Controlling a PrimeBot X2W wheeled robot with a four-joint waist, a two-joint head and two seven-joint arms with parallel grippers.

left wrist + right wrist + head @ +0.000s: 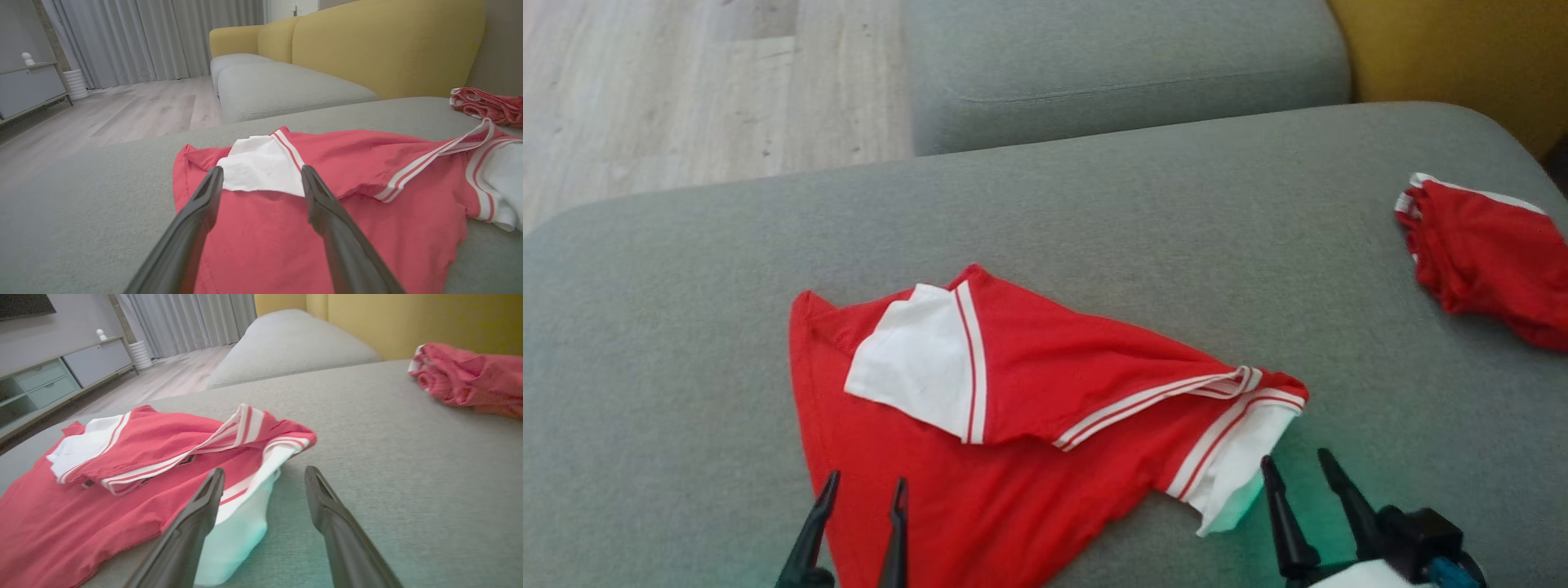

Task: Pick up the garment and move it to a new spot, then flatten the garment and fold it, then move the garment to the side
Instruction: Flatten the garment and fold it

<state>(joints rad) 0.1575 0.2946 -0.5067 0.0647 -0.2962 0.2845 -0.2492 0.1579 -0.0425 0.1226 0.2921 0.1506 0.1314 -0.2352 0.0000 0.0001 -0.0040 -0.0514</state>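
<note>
On the grey seat cushion [1094,212], the red jersey [1045,384] is seen lying loose, near the front edge and a little left of centre. Nothing is being gripped. The left gripper [866,482] is held over the jersey's lower red panel, its two dark fingers spread wide with only cloth showing between them. The right gripper [1296,459] is likewise spread, poised just beside the outer white sleeve [1241,478], one finger over its cuff and the other over bare cushion.

And the cloth is far from flat. A red flap is doubled across the body, the turned-over white sleeve [915,359] is lying on top of the red, and the striped trim is bunched toward the right end. A second red garment [1486,245] is parked well apart at the far right, close to the yellow backrest [1462,49].

So the placing on a spot may be judged as done, or nearly so, though this cannot be confirmed. Flattening is not yet accomplished: the flap has to be drawn back and both sleeves spread out. Folding and the final shift to the side are left entirely. A fresh pinch on the hem and the cuff would seem to be called for next.
</note>
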